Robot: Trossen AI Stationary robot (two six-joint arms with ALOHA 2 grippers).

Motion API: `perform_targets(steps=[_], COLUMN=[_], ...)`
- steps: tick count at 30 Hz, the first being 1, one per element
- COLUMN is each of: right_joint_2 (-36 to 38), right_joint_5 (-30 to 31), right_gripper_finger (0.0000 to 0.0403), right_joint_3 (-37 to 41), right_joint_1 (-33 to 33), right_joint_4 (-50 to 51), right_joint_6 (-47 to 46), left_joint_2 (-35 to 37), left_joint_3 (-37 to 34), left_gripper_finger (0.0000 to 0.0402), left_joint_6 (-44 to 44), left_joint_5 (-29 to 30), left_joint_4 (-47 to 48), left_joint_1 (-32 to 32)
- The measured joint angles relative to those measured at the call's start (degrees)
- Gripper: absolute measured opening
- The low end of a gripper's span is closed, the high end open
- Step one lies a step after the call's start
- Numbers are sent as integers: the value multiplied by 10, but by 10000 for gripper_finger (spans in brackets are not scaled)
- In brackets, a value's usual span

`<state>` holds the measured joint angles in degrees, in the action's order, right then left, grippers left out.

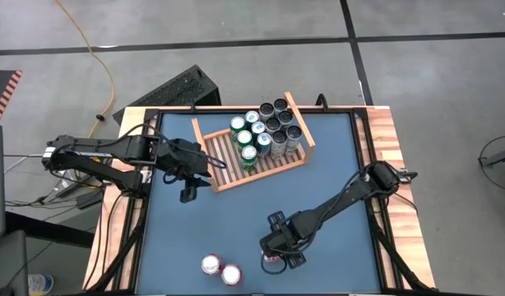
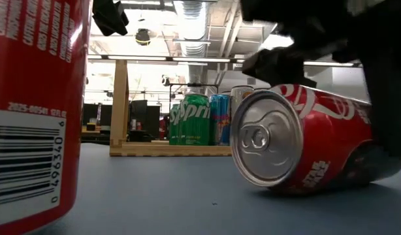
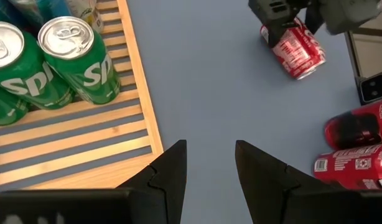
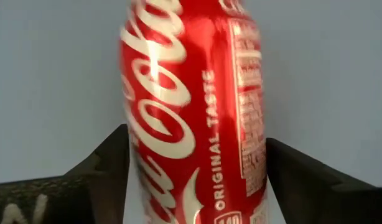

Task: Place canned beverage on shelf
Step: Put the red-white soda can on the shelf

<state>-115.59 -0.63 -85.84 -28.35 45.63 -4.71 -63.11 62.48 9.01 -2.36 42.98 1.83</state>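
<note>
Both right pincer [image 4: 197, 180] fingers astride toppled can [image 4: 191, 112].

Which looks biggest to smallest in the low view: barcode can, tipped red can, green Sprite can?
1. Barcode can, cropped.
2. Tipped red can.
3. Green Sprite can.
Nearness to the camera drives this; real sizes may match.

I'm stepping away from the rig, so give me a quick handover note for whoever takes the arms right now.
Right gripper: open, straddling a red can that lies on its side on the mat; not lifted.
Left gripper: open, empty, waiting beside the shelf.
Done: green, blue and dark cans stand in the shelf's middle and right part; its left slats are bare.
Left: shelve this can, then the two red cans standing at the table's near edge.
</note>
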Motion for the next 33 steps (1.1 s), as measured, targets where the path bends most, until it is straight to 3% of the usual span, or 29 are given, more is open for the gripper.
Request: perform_targets(steps=[4,9,13,21,33], right_joint_2=[0,1,1,11,33], right_joint_5=[3,0,34,218,498], right_gripper_finger=[240,153,144,144,148], right_joint_3=[10,13,14,14,13], right_joint_1=[7,21,27,52,111], right_joint_4=[-9,-30,-89,-189,-281], right_joint_6=[-27,-95,-139,-209,-228], left_joint_2=[0,0,6,58,127], left_joint_3=[0,0,0,0,0], left_gripper_finger=[123,123,123,123,123], left_joint_6=[5,8,15,22,26], left_joint_5=[0,0,-1,15,111], left_joint_4=[0,-3,-6,-41,-40], left_joint_1=[0,0,0,0,0])
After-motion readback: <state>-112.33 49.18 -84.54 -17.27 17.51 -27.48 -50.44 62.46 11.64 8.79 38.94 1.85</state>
